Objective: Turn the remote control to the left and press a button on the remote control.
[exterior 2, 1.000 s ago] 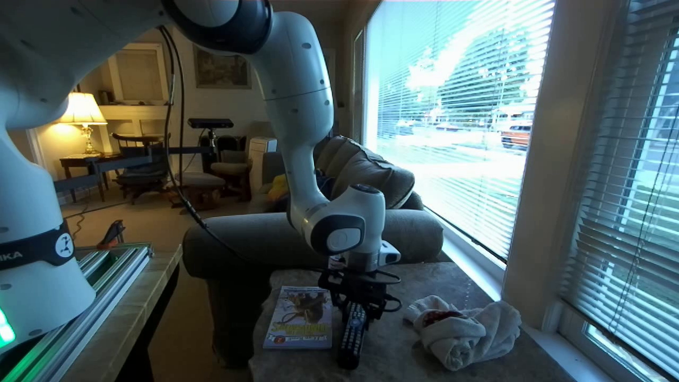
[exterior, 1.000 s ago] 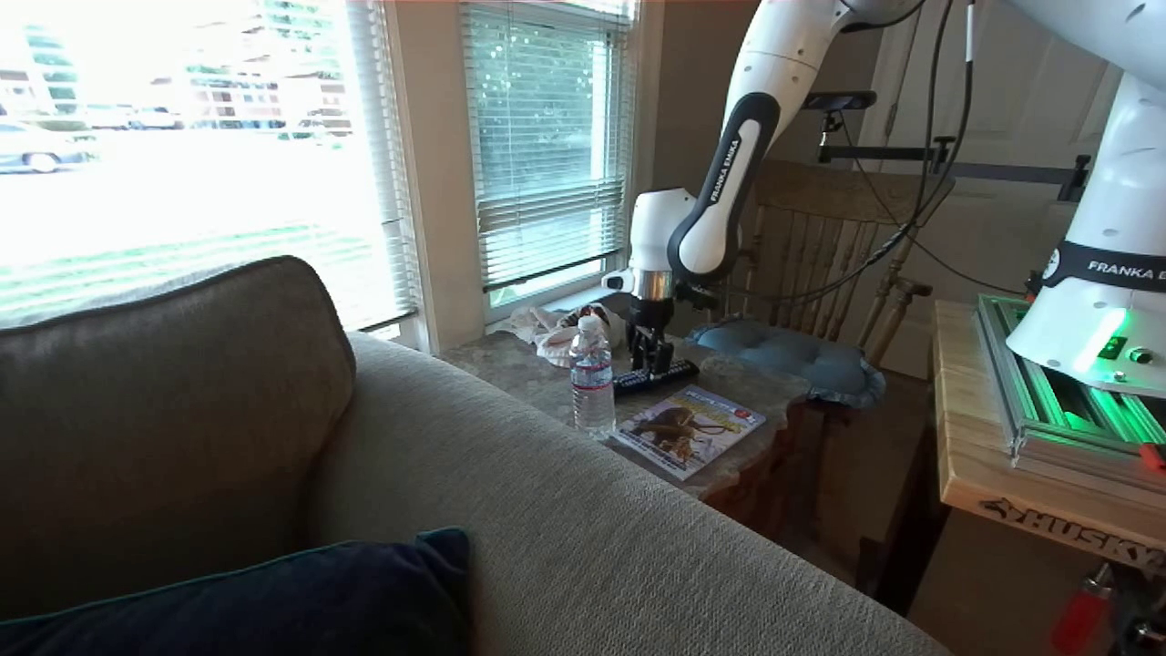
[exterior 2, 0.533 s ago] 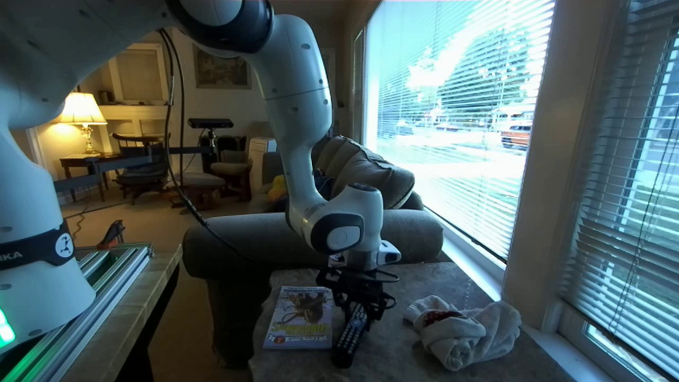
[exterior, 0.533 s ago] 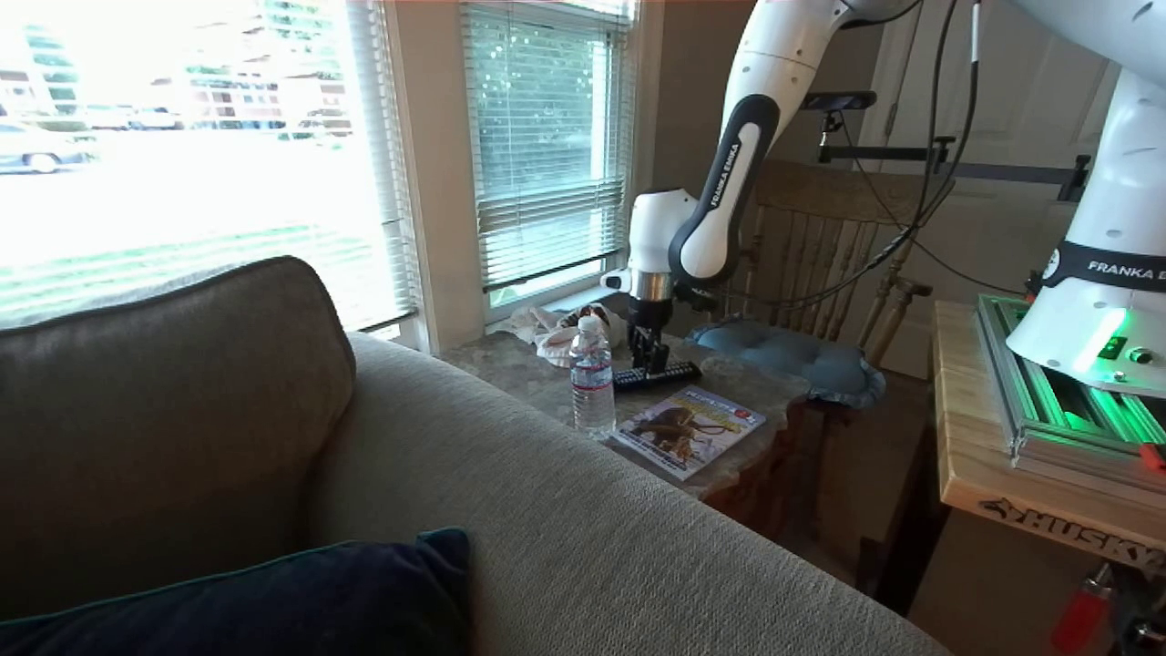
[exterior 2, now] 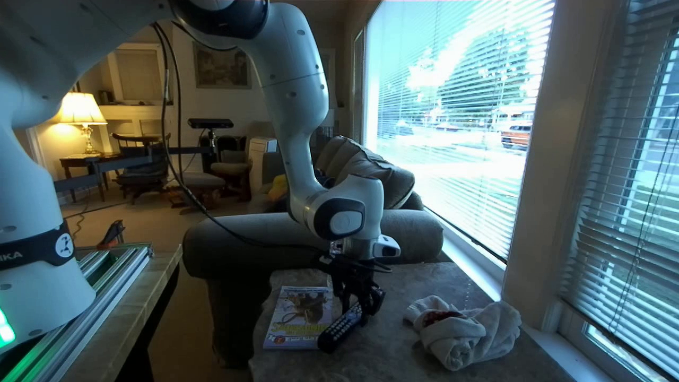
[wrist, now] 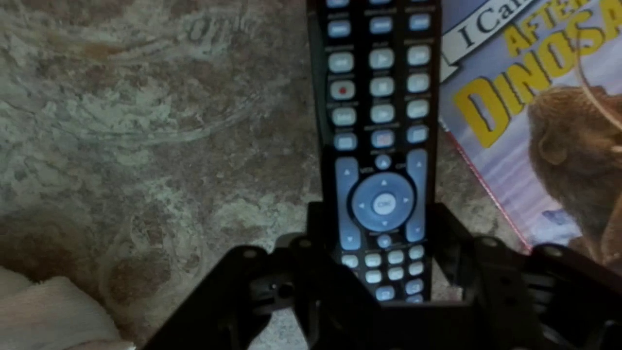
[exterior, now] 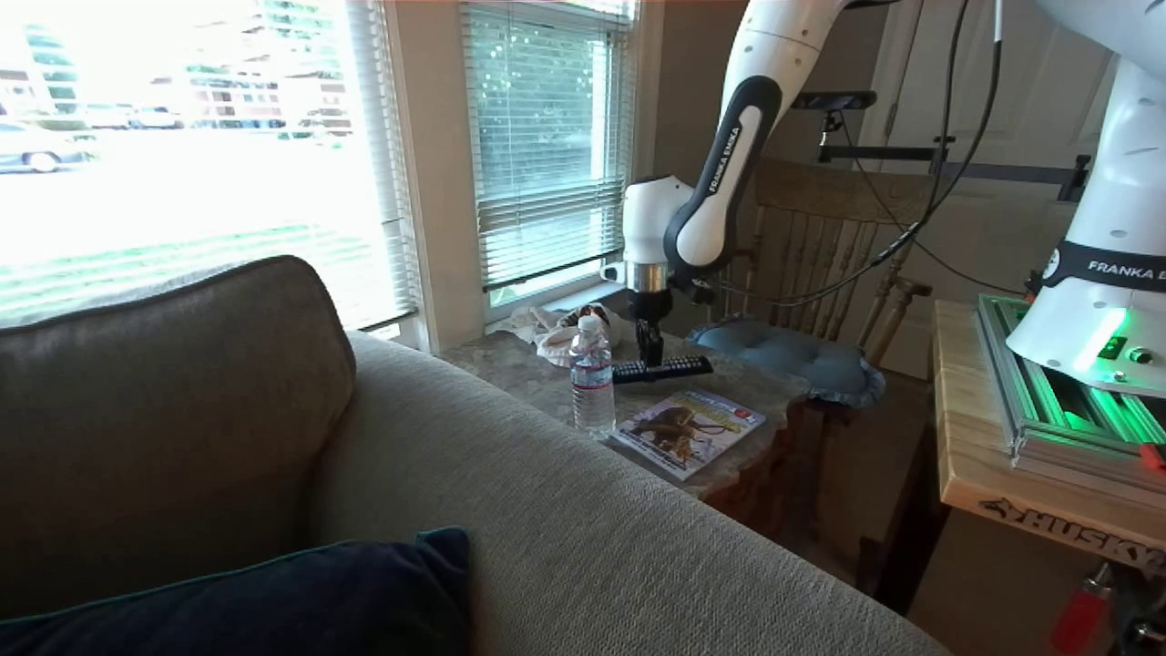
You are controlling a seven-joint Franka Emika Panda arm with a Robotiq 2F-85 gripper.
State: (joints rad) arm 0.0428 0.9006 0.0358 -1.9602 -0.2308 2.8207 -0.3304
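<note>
Remote control (wrist: 381, 146) is between the two fingers (wrist: 441, 226) of the end effector (wrist: 379, 216), and they pinch it by its long edges, at the level of the large round button (wrist: 384, 201). In my judgement, the step in hand is the turning to the left. For this, the rotation should be slow and around the grip itself, with even pressure, so that the remote control does not slip or tilt. Afterwards the fingers should release it flat on the tabletop (wrist: 170, 170), come together, and push straight down on one button only.

Just beside it lies the magazine (wrist: 534, 160). In the wrist view the remote control covers part of its edge; whether they touch, I cannot tell. A low but free sweep would avoid dragging it.

A little farther, the cloth (exterior 2: 467, 329) lies well apart and should not disturb. The bottle (exterior: 593, 392) stands upright, and in an exterior view it seems to hide one end of the remote control. Probably it tips easily, so I would watch this end. Behind the tabletop there is the sofa (exterior 2: 414, 233).
</note>
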